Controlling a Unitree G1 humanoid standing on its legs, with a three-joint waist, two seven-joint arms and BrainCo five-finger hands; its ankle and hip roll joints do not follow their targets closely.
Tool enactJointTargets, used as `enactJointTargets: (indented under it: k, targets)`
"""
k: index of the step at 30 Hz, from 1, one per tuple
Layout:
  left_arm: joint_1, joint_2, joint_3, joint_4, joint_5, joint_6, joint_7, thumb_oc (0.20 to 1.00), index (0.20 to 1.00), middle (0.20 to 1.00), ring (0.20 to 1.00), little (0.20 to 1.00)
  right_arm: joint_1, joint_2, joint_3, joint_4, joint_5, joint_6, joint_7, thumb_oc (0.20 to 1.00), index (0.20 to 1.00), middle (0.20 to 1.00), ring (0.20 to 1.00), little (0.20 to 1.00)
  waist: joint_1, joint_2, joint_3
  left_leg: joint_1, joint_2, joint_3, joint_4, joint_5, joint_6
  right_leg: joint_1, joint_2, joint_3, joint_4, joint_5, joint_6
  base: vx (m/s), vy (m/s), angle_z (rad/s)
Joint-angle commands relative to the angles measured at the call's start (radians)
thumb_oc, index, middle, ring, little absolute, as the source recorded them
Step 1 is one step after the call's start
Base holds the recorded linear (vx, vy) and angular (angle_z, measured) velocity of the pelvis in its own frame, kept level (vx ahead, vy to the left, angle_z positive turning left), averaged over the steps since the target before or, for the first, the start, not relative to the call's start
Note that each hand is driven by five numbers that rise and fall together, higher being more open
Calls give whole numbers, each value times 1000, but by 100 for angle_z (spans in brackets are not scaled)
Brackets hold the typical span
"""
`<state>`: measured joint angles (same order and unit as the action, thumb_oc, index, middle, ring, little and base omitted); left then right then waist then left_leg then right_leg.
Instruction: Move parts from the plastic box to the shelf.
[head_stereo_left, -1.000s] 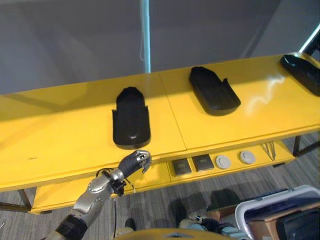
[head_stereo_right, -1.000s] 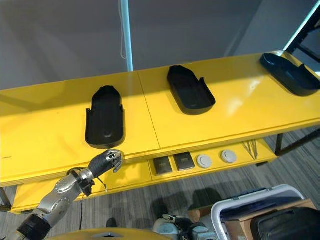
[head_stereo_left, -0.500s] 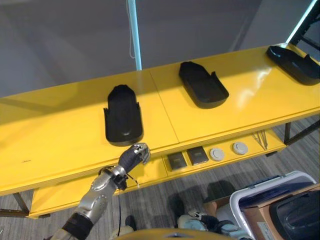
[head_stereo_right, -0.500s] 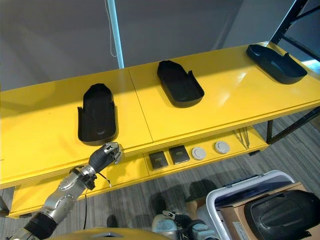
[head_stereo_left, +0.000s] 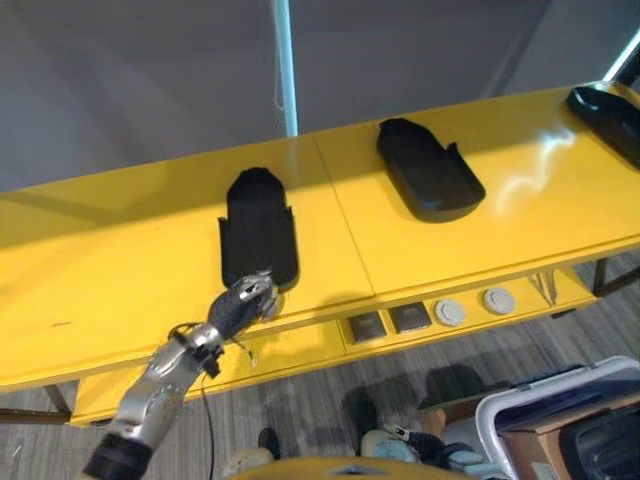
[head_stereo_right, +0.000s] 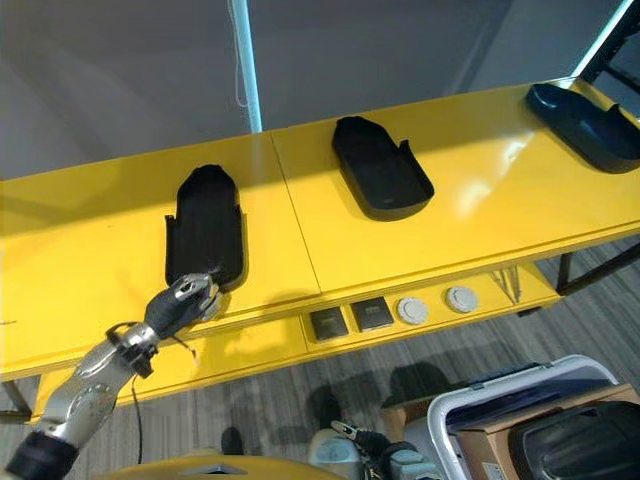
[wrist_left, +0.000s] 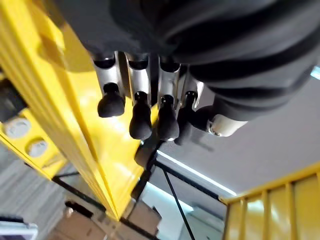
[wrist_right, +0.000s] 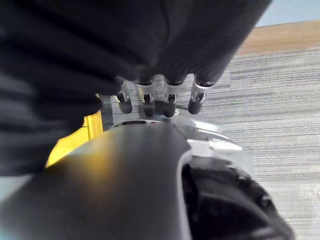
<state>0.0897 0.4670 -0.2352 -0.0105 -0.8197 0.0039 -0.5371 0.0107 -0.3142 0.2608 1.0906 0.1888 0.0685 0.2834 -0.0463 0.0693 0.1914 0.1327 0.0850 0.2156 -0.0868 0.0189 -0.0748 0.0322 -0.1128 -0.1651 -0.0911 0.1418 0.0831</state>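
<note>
Now the left hand (head_stereo_left: 243, 303) had risen, curled empty fingers (wrist_left: 140, 120) touching the black moulded plastic part (head_stereo_left: 258, 239) on the yellow shelf (head_stereo_left: 120, 270); part placed.

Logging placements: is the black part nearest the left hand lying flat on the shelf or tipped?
Flat. The black part lies hollow side up on the yellow shelf, with the left hand at its near end.

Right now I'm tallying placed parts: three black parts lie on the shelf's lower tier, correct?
Not quite. The three black parts lie on the yellow shelf's top tier, as the right eye view shows; the lower tier holds small square and round items and some thin rods.
</note>
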Motion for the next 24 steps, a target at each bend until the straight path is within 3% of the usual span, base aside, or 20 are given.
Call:
enactJointTargets:
  k: [1, 8, 24]
  targets:
    - [-76, 2, 2, -17, 29, -83, -23, 200, 200, 200, 200, 200, -17, -3, 3, 83, -15, -9, 29, 1000, 1000, 1000, 1000, 1000, 5, 29, 9, -53, -10, -25, 0, 13, -4, 64, -34, -12, 4, -83, 40, -15, 19, 18]
    - [-99, 0, -32, 8, 51, -116, 31, 200, 200, 200, 200, 200, -32, 1, 7, 104, 15, -7, 22, 1000, 1000, 1000, 1000, 1000, 9, 33, 2, -57, -13, -25, 0, 14, -3, 64, -37, -21, 4, -83, 42, 3, 3, 8]
    - [-207, -75, -30, 149, 36, -176, 157, 200, 200, 200, 200, 200, -9, -6, 9, 70, 23, 2, 21, 1000, 1000, 1000, 1000, 1000, -44, 26, 28, -67, -2, -3, 0, 21, -8, 31, -27, 18, 4, -74, 38, 17, -3, -2]
